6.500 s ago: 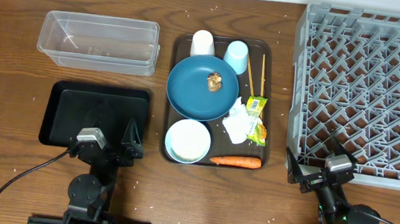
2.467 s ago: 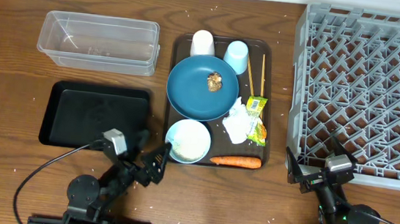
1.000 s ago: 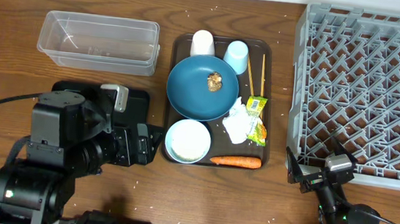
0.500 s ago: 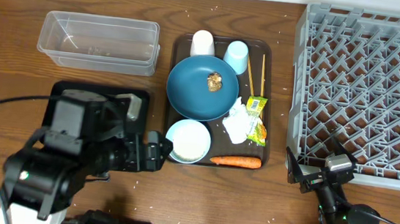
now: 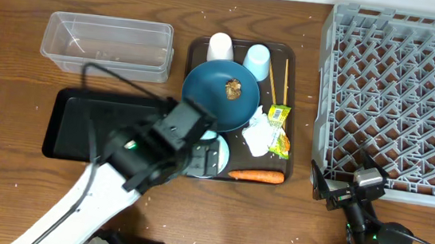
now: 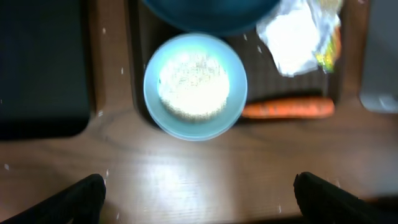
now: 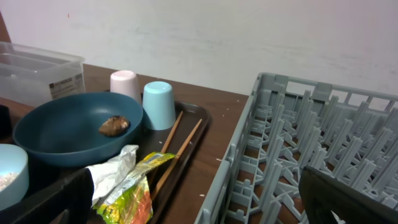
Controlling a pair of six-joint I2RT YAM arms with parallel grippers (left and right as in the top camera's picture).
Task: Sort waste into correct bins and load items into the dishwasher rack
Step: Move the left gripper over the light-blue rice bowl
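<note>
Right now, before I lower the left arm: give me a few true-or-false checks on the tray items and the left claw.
1. The brown food lump sits on the dark blue plate. True.
2. The carrot lies on the dark blue plate. False: it lies on the brown serving tray, beside the bowl.
3. The left claw hangs open near the bowl, holding nothing. True.
4. The white cup is stacked inside the light blue cup. False: they stand side by side on the brown serving tray.
5. The bowl holds white rice. True.
</note>
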